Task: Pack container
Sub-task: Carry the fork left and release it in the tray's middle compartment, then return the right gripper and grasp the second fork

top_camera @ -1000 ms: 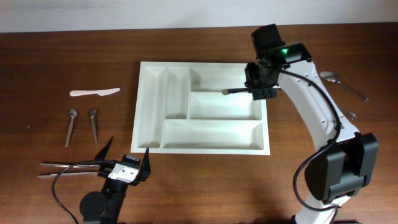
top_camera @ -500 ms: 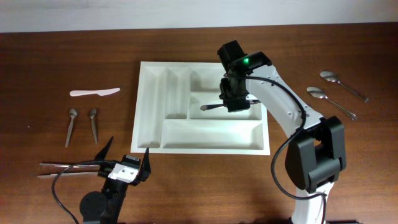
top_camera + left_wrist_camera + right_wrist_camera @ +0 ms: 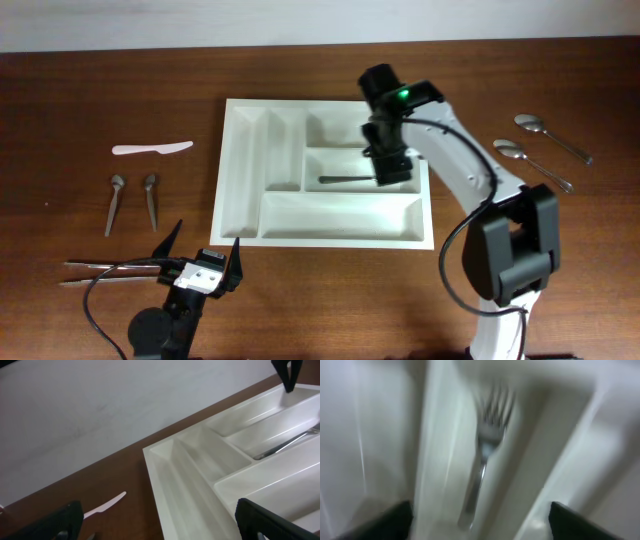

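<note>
We see the large white rectangular plastic cutlery tray (image 3: 340, 215) lying flat near the middle of the dark brown wooden counter (image 3: 80, 90). In the overhead view its two narrow upright compartments are on the left and its three wide horizontal ones fill the rest. A slim silver metal fork (image 3: 345, 179) lies lengthwise on the floor of the middle wide compartment. The right gripper (image 3: 390, 172) hangs over the fork's right end. Its wrist view is blurred, but the two dark fingers (image 3: 385, 522) sit at the bottom corners, spread well apart, with the fork's handle between them and the tines pointing away, so we read this gripper as parted and clamped on nothing. It does not touch the fork. The left gripper (image 3: 203, 247) sits at the near edge of the counter, just off the tray's lower left corner, its fingers (image 3: 55, 520) likewise apart and holding nothing. Left of the tray lies a white plastic knife (image 3: 152, 149), and below it a pair of small metal spoons (image 3: 114, 203) side by side. Two long thin metal utensils (image 3: 105, 266) lie beside the left gripper; we cannot make out their kind. Well to the right of the tray lie two larger metal spoons (image 3: 545, 137).
</note>
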`<state>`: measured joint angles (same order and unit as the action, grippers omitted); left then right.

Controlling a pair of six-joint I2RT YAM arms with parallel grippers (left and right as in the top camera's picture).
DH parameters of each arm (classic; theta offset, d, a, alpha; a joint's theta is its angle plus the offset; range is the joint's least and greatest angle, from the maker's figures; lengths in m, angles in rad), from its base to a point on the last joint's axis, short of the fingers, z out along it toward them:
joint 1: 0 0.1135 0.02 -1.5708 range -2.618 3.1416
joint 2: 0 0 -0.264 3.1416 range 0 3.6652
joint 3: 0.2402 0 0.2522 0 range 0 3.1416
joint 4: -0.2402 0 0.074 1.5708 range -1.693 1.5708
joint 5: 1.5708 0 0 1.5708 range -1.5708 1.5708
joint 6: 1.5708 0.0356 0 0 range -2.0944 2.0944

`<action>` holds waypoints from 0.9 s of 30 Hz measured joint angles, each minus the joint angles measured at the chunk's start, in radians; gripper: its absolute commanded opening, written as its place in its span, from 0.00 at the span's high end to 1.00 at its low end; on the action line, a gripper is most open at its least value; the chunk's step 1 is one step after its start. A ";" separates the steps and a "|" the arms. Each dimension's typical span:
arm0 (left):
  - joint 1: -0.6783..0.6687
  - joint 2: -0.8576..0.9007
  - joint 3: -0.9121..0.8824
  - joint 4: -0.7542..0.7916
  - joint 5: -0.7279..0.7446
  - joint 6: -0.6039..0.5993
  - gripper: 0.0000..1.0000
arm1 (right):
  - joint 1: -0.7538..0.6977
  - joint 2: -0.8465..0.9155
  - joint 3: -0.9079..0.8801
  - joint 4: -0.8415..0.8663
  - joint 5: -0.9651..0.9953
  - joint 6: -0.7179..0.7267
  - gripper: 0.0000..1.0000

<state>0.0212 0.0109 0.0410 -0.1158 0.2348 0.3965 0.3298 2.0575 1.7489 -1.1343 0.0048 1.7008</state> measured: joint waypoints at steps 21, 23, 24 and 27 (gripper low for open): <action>0.000 0.000 0.000 0.000 0.000 0.000 0.01 | -0.571 0.003 0.004 -0.161 0.042 -0.024 0.01; 0.000 0.000 0.000 0.000 0.000 0.000 0.01 | -0.573 0.022 0.004 -0.165 0.048 -0.002 0.01; 0.000 0.000 0.000 0.000 0.000 0.000 0.01 | -0.576 0.034 0.004 -0.166 0.048 0.004 0.01; 0.000 0.000 0.000 0.000 0.000 0.000 0.01 | -0.594 0.071 0.004 -0.164 0.057 0.015 0.01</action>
<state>0.0212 0.0109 0.0410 -0.1158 0.2348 0.3965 -0.2638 2.1288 1.7527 -1.2984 0.0616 1.7157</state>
